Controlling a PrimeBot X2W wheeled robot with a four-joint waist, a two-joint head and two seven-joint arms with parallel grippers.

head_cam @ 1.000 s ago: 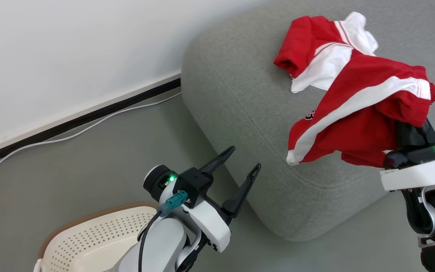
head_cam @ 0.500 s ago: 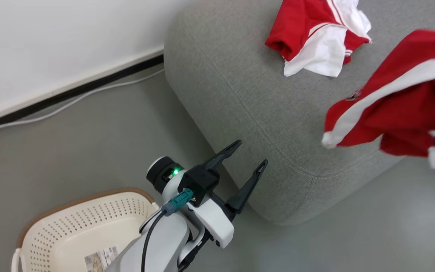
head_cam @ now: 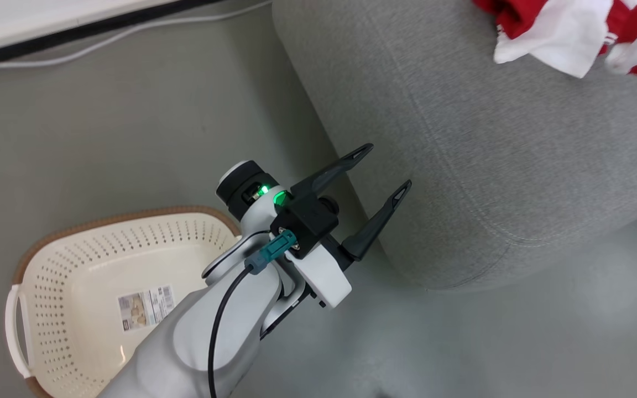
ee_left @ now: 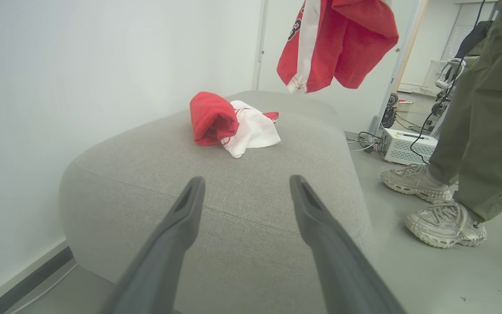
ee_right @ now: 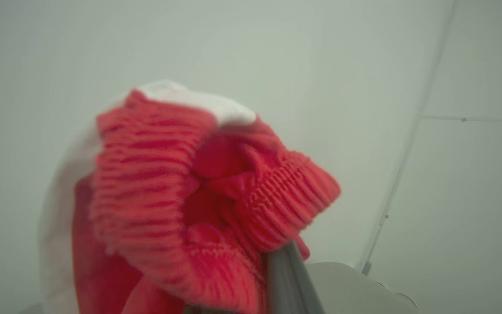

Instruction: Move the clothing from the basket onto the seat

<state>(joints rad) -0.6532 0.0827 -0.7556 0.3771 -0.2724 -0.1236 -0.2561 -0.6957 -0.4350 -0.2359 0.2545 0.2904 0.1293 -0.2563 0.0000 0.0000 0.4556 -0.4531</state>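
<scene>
One red-and-white garment [ee_left: 233, 126] lies on the seat [head_cam: 490, 166], well in from its near rounded corner; a second garment [ee_left: 334, 43] hangs above the seat, waistband clamped in the right gripper [ee_right: 279, 272]. The basket [head_cam: 130, 237] appears emptied. The left gripper [head_cam: 389, 166] idles beside that corner, jaws wide apart. Advised: lower over the seat's middle before releasing, clear of edges.

Two garments [ee_left: 233, 124] [ee_left: 338, 43], one basket [head_cam: 83, 276], one seat [head_cam: 490, 166]

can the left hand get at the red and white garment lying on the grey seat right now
Probably yes: the open left hand points across the grey woven fabric seat towards the crumpled red and white garment, with only bare fabric between them.
</scene>
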